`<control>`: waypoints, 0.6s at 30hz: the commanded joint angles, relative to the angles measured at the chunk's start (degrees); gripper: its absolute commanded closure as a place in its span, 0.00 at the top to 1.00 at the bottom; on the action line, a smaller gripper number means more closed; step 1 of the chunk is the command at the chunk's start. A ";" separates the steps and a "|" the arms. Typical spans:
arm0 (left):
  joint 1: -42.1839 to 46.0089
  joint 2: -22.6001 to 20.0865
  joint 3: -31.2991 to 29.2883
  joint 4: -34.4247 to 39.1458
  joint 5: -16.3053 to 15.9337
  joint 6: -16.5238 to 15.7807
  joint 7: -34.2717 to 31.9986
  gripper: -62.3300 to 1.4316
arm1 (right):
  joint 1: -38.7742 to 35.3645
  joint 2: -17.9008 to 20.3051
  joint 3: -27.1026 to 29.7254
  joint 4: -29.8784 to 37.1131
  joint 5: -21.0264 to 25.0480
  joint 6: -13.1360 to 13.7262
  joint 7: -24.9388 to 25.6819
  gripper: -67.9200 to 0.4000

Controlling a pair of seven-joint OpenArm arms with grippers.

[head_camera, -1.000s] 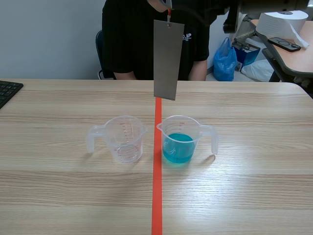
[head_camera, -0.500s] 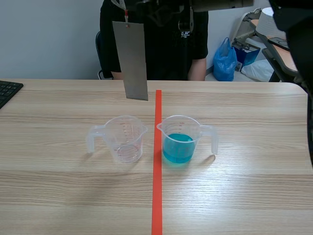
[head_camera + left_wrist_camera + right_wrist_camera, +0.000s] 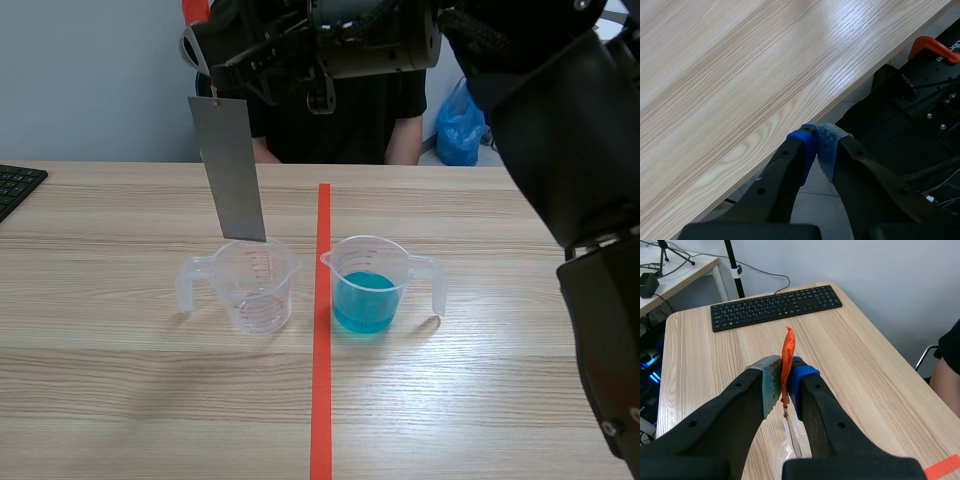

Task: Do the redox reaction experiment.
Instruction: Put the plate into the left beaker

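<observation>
A grey metal sheet [image 3: 230, 170] hangs from an orange tag [image 3: 788, 355], and my right gripper [image 3: 784, 385] is shut on that tag. The right arm stands raised across the scene's top, its gripper [image 3: 215, 40] high at the left. The sheet's lower edge is level with the rim of a clear measuring cup [image 3: 255, 285] holding some colourless liquid, over its far side. A second cup [image 3: 372, 285] holding blue liquid stands right of the tape line. My left gripper [image 3: 816, 145] is shut on nothing, over the table's edge [image 3: 805, 107].
A person in black [image 3: 345, 120] sits across the table. A black keyboard [image 3: 15, 185] lies at the table's left edge, also ahead of the right gripper [image 3: 775, 305]. An orange-red tape line [image 3: 321, 380] runs between the cups. A blue bag [image 3: 460, 120] sits behind the table.
The right arm has carried the hanging sheet leftward from above the tape line to over the cup of colourless liquid, and lowered it toward the cup's rim.
</observation>
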 commanded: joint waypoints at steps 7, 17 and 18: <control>0.46 -0.33 0.11 0.68 -0.39 0.07 -0.98 0.09 | 1.66 -0.31 -0.66 -4.42 -0.83 1.29 5.07 0.03; 0.44 -0.33 0.11 0.68 -0.39 0.07 -1.01 0.09 | 1.66 -0.83 -2.99 -11.63 -8.28 2.40 12.68 0.03; 0.44 -0.33 0.11 0.68 -0.39 0.07 -1.01 0.09 | 1.66 -0.83 -3.32 -12.55 -9.05 2.40 13.70 0.03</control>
